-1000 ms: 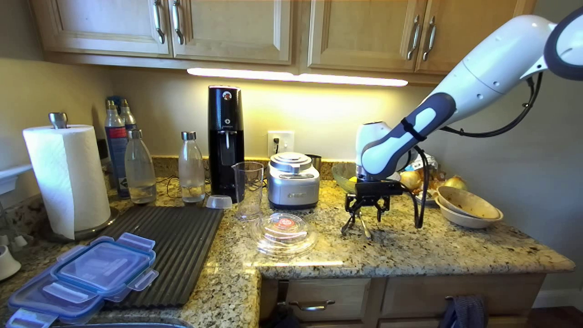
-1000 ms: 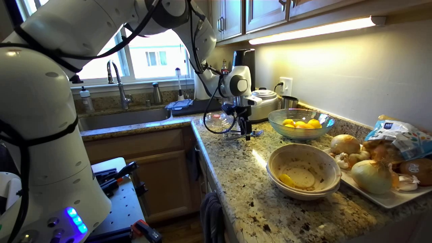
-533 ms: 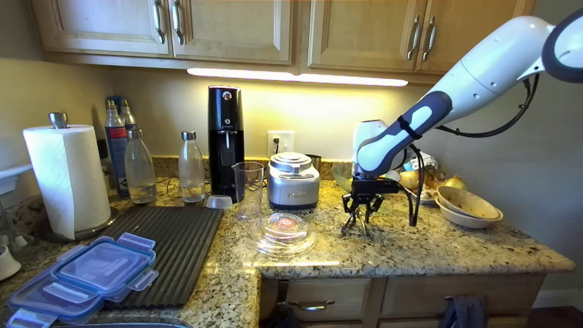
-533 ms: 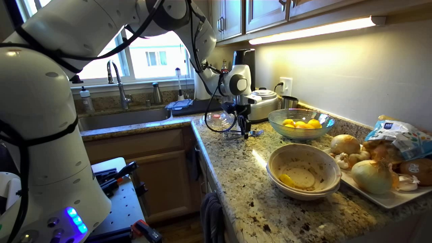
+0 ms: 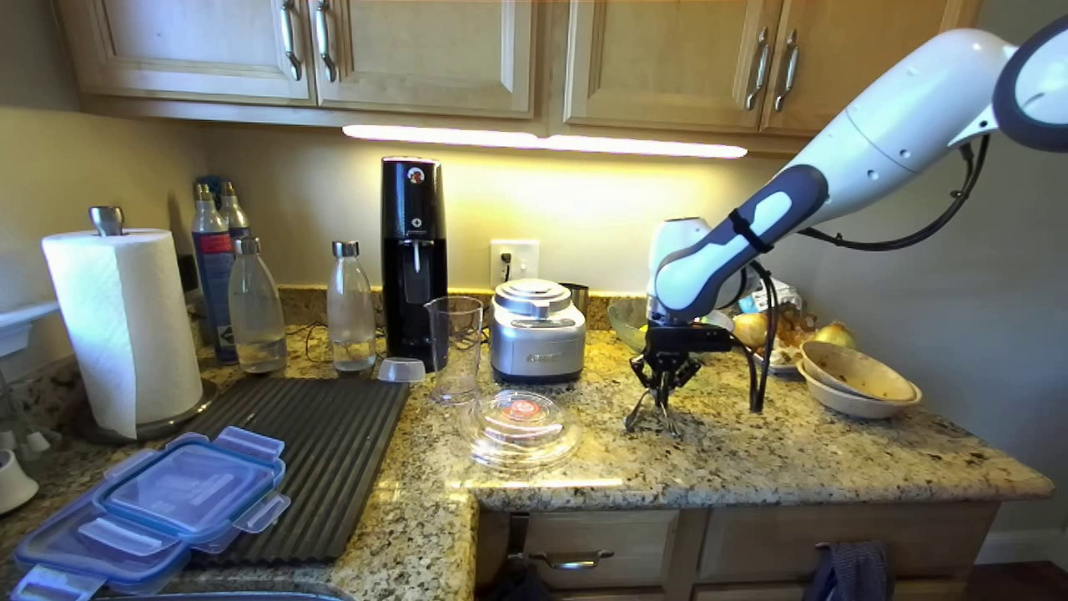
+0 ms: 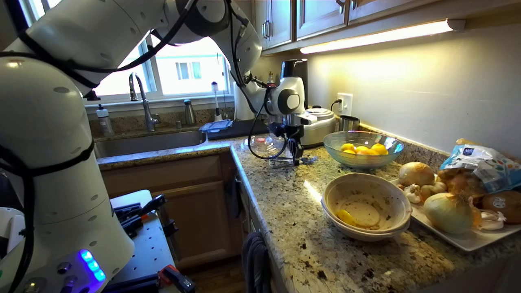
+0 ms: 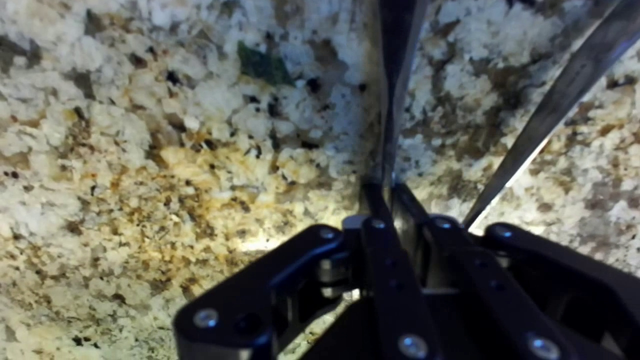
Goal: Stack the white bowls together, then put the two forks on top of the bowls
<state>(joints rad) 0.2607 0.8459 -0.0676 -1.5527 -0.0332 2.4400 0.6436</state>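
Now the claw (image 7: 386, 187) is pinched tight around one fork (image 7: 395, 90). A second ago its fingers (image 7: 380, 207) were spread wide; they have come together, and the wrist view shows the skinny part of that fork squeezed right between the tips. The other fork (image 7: 550, 115) slants off to the side and is not in the pinch. That looks like good news for the job. The stacking seems done: the top bowl (image 6: 368, 195) sits tipped inside the bottom bowl (image 5: 847, 404), and neither has moved in this last second. So I think the fork part has begun, with one fork caught and no fork on the bowls yet. Both forks are well apart from the bowls, farther along the counter (image 5: 751, 467). My guess is that the claw should go up next, then over to the bowls. Some things are hard to see. I can't say if the pinched fork touches the counter or hangs just above it. In the wrist view both forks run off the top edge, and their other ends hide behind the claw's black parts. In an exterior view the claw covers the middle of the forks, and the prongs (image 6: 310, 160) make a blurry little bunch, so I don't know which fork they belong to. Most of the inside of the bottom bowl is hidden by the top bowl, too.
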